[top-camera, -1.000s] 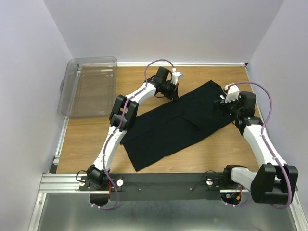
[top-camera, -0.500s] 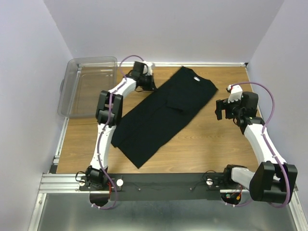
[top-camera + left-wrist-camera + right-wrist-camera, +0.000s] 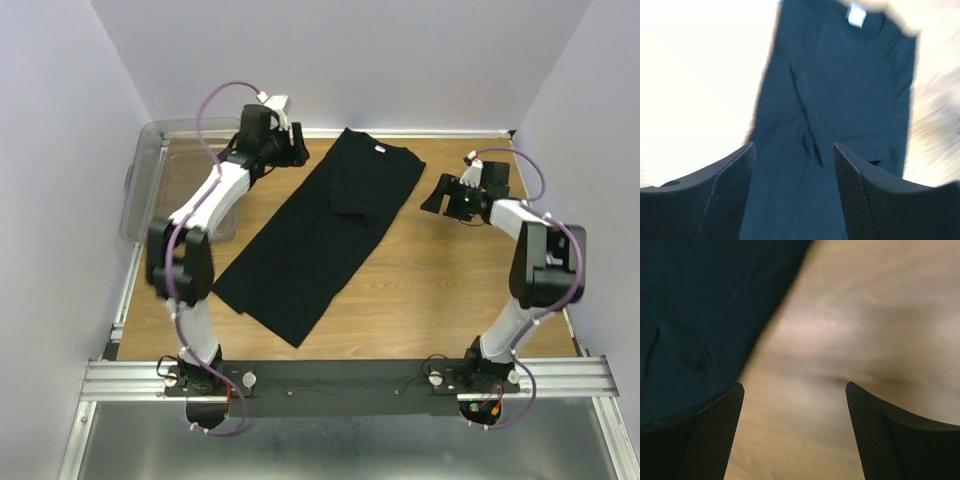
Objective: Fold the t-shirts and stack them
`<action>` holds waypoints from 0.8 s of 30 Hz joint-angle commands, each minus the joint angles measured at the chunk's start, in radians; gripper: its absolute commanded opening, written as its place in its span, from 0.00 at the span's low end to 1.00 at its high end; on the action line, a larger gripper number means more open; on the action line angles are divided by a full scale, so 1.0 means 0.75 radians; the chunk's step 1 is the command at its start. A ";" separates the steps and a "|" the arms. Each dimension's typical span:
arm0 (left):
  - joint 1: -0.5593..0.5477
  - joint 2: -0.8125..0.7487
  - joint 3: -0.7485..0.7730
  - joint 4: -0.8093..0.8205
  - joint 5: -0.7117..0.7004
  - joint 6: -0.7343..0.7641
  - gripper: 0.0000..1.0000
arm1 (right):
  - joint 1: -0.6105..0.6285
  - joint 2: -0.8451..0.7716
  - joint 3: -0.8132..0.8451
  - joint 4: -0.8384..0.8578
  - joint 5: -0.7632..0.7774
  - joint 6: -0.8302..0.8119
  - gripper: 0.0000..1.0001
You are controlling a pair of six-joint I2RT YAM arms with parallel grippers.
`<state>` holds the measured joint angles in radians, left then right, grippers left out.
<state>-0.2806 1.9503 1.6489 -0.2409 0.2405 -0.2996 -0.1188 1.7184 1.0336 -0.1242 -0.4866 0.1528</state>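
One black t-shirt [image 3: 318,232] lies flat on the wooden table [image 3: 450,290], folded into a long strip that runs diagonally from its collar at the back to its hem near the front left. In the left wrist view the t-shirt [image 3: 840,90] shows its white neck tag [image 3: 856,15] at the top. My left gripper [image 3: 296,152] hovers open at the strip's back left edge; in its own view the left gripper [image 3: 795,192] has nothing between its fingers. My right gripper [image 3: 438,197] is open over bare wood, right of the collar end. Its view shows the right gripper [image 3: 795,435] with the t-shirt [image 3: 700,310] at upper left.
A clear plastic bin [image 3: 185,182] stands at the back left corner, just left of the left arm. Walls close the table at back, left and right. An aluminium rail [image 3: 330,375] carrying both arm bases runs along the front edge.
The left gripper pulled the shirt left and back, then opened and let it go, ending further left. The right gripper stayed open and shifted back, its arm now lower.
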 commanded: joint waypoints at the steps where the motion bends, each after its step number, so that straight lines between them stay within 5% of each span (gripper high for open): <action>1: 0.012 -0.484 -0.189 0.165 -0.279 0.070 0.74 | 0.119 0.228 0.178 0.200 -0.108 0.311 0.89; 11: 0.028 -1.558 -0.930 0.254 -0.335 0.136 0.84 | 0.156 0.607 0.399 0.268 0.119 0.698 0.70; 14: 0.028 -1.757 -1.028 0.152 -0.327 0.099 0.84 | 0.156 0.674 0.422 0.266 0.097 0.733 0.51; 18: 0.030 -1.905 -1.096 0.051 -0.284 0.070 0.84 | 0.136 0.660 0.385 0.262 0.115 0.723 0.21; 21: 0.030 -1.950 -1.127 0.002 -0.274 0.062 0.84 | 0.050 0.616 0.363 0.260 0.113 0.686 0.06; 24: 0.028 -1.954 -1.151 0.018 -0.259 0.048 0.84 | -0.050 0.593 0.371 0.245 0.125 0.619 0.01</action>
<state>-0.2615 0.4969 0.8040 -0.1936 0.0288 -0.2417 -0.0551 2.1708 1.3338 0.1177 -0.4603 0.6788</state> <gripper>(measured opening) 0.838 0.028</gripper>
